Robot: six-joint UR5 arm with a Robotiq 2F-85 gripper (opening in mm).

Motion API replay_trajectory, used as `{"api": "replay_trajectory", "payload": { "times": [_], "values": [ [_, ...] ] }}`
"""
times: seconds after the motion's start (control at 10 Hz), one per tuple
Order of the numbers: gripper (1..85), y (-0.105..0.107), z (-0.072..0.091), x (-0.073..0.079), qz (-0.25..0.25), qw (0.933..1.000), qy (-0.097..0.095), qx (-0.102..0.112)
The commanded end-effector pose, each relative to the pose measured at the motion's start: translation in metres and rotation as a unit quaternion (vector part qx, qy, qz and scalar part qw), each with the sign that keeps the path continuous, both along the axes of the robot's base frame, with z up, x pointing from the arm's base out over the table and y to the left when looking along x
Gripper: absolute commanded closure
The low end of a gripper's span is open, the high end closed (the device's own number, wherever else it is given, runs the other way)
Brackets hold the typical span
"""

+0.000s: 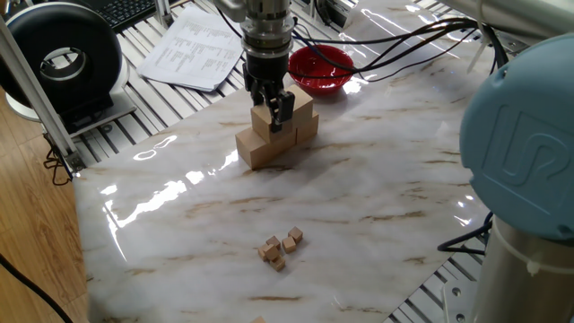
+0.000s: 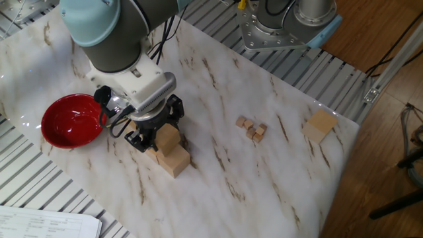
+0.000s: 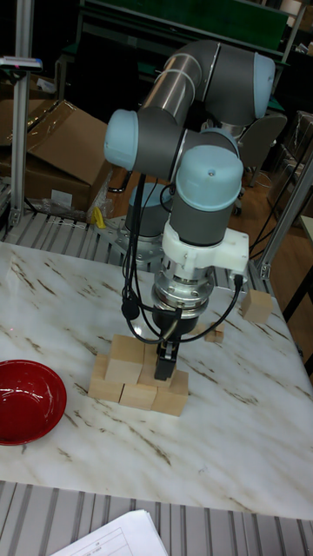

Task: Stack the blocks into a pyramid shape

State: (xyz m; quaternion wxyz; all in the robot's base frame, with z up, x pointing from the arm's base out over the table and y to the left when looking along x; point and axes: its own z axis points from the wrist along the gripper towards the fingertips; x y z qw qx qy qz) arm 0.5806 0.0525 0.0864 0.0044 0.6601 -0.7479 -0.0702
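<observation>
The pyramid shape stands by the red bowl, with a bottom row of three tan blocks and two more on top. My gripper comes straight down on the near upper block, one finger on each side, and appears shut on it as it rests on the bottom row. From the other side the same block shows between the fingers, above the end block. In the tall view a dark finger hides much of that block. A lone block lies near the table corner.
The red bowl sits just behind the stack, also as the red bowl. Several tiny wooden cubes lie mid-table. Papers and a black spool are off the marble top. Cables trail from the arm.
</observation>
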Motion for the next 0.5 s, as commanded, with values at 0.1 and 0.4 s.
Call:
{"api": "replay_trajectory", "payload": {
  "times": [0.1,0.4],
  "values": [
    [84.7,0.0044,0.0007,0.0019,-0.006,0.9999,-0.002,0.010],
    [84.7,0.0018,0.0021,0.0024,-0.003,0.9998,-0.006,0.016]
  ]
}}
